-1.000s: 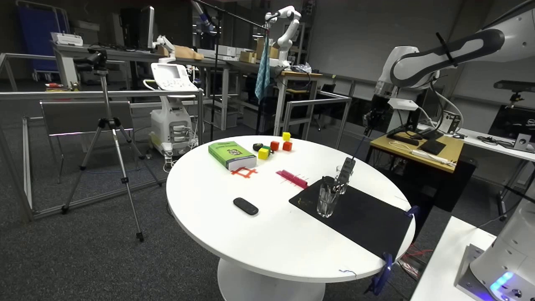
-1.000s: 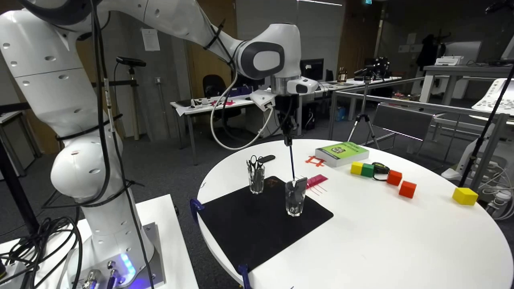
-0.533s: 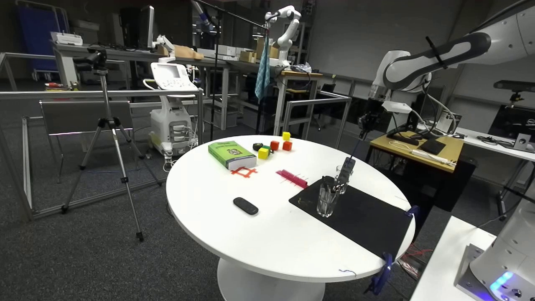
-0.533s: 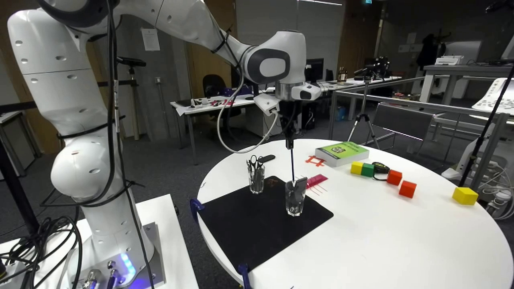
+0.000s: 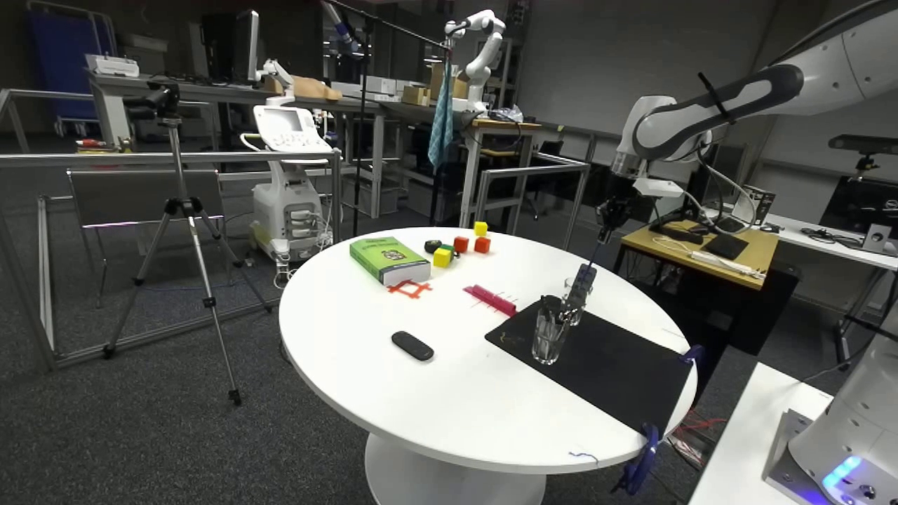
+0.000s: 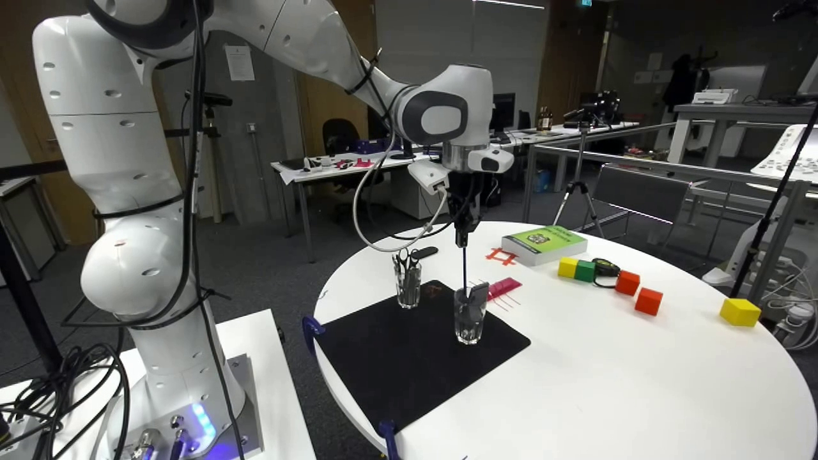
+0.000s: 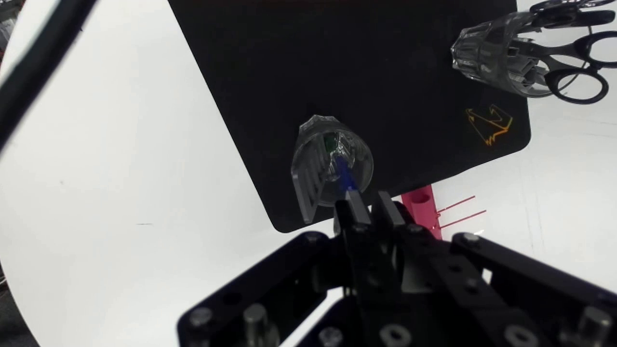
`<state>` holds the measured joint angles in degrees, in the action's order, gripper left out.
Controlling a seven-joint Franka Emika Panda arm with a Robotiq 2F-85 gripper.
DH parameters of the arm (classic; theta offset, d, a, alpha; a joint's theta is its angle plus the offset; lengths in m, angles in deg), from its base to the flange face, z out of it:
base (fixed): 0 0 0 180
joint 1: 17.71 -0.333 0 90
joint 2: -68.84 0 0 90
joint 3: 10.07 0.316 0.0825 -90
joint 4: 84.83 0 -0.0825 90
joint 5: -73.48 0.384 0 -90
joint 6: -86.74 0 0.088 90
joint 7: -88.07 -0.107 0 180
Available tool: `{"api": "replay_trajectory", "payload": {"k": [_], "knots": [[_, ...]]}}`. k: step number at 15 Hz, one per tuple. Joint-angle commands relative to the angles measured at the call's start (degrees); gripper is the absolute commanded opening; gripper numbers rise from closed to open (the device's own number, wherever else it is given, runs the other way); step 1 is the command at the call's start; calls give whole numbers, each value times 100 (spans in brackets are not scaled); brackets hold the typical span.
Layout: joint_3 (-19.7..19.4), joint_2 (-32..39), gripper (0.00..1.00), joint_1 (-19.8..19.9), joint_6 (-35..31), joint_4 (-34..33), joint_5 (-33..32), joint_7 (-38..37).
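My gripper (image 6: pixel 461 236) is above the black mat (image 6: pixel 409 358), pointing down, shut on a thin dark blue stick (image 6: pixel 464 265). In the wrist view the blue stick (image 7: pixel 344 173) runs from the fingertips into a clear glass (image 7: pixel 365 164); its upper part is hidden by the fingers. That same glass (image 6: pixel 468 327) also holds a grey slotted flat piece (image 7: pixel 308 182), which leans out over the rim. A second glass (image 6: pixel 409 292) stands on the mat with black-handled scissors (image 7: pixel 581 60) and other tools in it.
Beside the mat lies a pink-red holder (image 6: pixel 505 287) with thin prongs. Farther off on the white table (image 6: pixel 607 383) are a green book (image 6: pixel 543 245), a red frame (image 6: pixel 501 256), several coloured cubes (image 6: pixel 648 301) and a black remote (image 5: pixel 412 346). Blue clamps (image 5: pixel 642 456) grip the table edge.
The arm has come down steadily, shifting slightly right in one exterior view and left in the other. The stick's lower end has sunk into the glass. Both glasses have stayed put.
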<state>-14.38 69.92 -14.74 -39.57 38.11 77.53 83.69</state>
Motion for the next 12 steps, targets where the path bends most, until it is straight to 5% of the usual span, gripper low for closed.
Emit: {"api": "replay_trajectory", "payload": {"k": [1, 12], "knots": [[12, 225, 2, 46, -96, -148, 113, 159], [41, 760, 2, 51, -677, -170, 207, 135]]}}
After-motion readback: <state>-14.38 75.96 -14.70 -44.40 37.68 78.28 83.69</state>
